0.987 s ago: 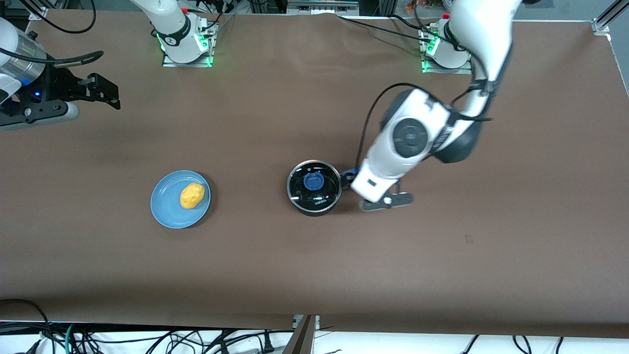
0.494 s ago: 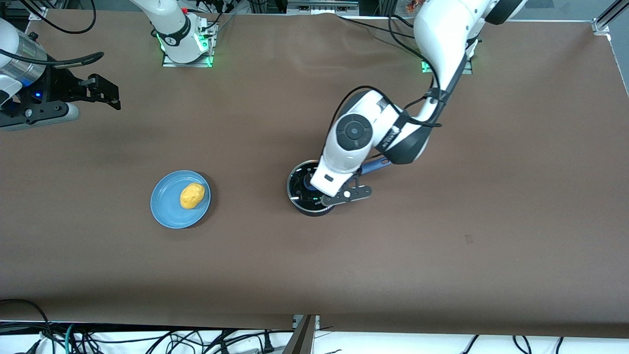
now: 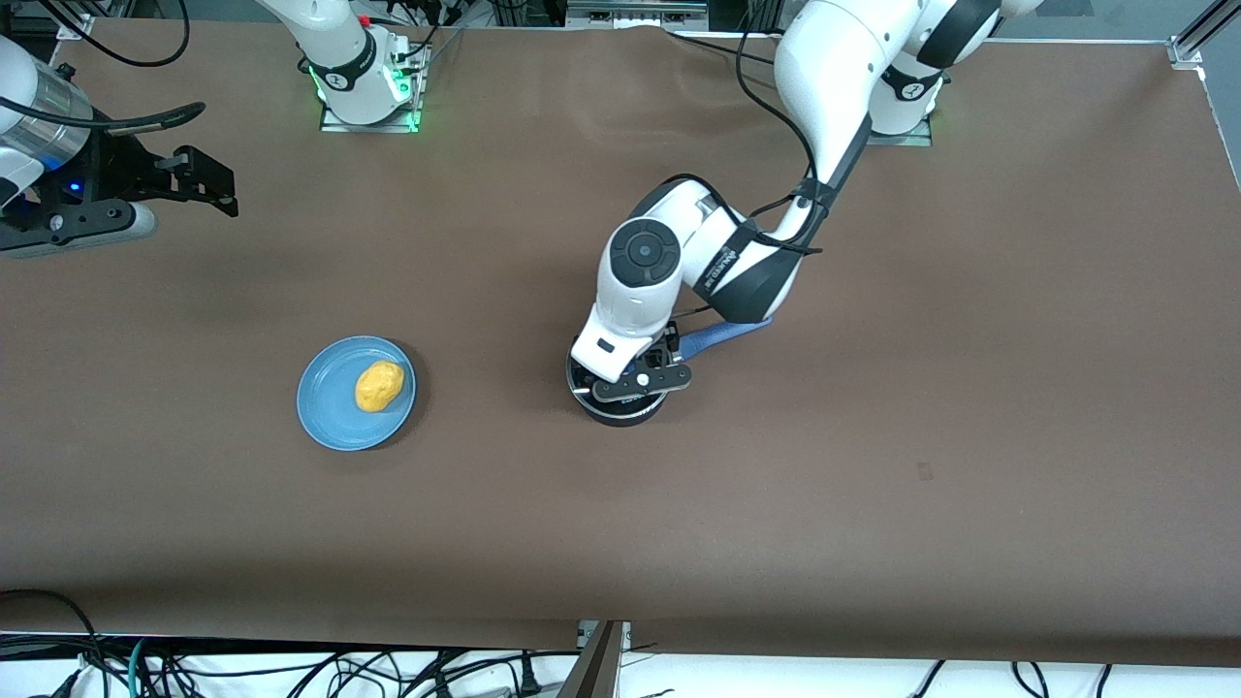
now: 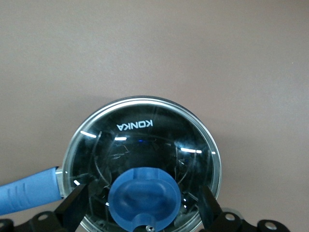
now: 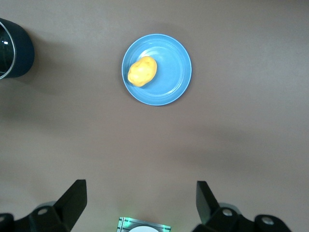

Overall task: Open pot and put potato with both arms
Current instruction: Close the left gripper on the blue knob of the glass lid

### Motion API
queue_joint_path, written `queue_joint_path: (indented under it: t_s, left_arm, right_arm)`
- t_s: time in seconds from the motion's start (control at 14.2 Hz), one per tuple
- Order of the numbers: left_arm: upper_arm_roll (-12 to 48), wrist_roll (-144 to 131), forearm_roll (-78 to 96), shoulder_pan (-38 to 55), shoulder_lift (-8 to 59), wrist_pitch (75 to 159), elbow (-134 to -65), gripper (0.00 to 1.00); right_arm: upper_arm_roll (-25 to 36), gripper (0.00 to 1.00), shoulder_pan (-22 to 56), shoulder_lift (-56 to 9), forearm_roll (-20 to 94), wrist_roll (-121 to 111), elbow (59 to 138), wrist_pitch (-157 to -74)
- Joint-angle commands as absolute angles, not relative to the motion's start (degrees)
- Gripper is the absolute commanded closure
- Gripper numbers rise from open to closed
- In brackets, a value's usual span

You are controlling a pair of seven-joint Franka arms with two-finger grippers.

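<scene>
The black pot (image 3: 620,413) stands mid-table with its glass lid on and its blue handle (image 3: 725,333) toward the left arm's end. My left gripper (image 3: 632,376) hangs over the lid. In the left wrist view the lid (image 4: 145,140) carries a blue knob (image 4: 145,195), and the left gripper (image 4: 143,211) is open, its fingers (image 4: 73,209) either side of the knob and apart from it. The yellow-orange potato (image 3: 378,385) lies on a blue plate (image 3: 330,412). My right gripper (image 3: 221,186) waits open, high over the right arm's end of the table.
The right wrist view shows the potato (image 5: 142,71) on the plate (image 5: 169,89), the pot's wall (image 5: 17,53) at the frame's edge, and the right arm's lit base (image 5: 143,225). Brown cloth covers the table (image 3: 873,465). Cables hang below its front edge.
My left arm has swung from beside the pot, over its handle, to above the lid. The right arm, the potato and the pot have not moved.
</scene>
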State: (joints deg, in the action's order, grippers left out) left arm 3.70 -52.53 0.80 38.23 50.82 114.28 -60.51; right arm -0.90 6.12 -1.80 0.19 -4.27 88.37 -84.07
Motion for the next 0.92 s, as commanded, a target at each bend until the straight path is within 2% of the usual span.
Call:
queue_joint_path:
  t_s: [0.0,0.56,0.63,0.78,0.85]
  left_arm:
    - [2.7,-52.9,-5.2,40.2,52.5,113.4,-58.0,0.00]
    - [3.0,-52.1,-7.0,40.9,52.5,113.9,-60.2,0.00]
    - [3.0,-52.1,-6.9,40.8,52.3,113.9,-60.2,0.05]
    - [3.0,-52.2,-6.8,40.7,52.0,113.8,-60.2,0.23]
    - [3.0,-52.2,-6.7,40.7,52.0,113.8,-60.2,0.25]
  right_arm:
    - [-1.1,0.00,5.8,-2.2,-0.1,-3.8,87.3,-83.7]
    - [-1.1,0.00,5.9,-2.2,-0.1,-3.7,87.3,-83.7]
    - [-1.1,0.00,5.9,-2.2,-0.1,-3.7,87.3,-83.8]
    - [-1.1,0.00,5.9,-2.2,-0.1,-3.7,87.3,-83.7]
    - [-1.2,0.00,5.9,-2.2,-0.1,-3.7,87.3,-83.8]
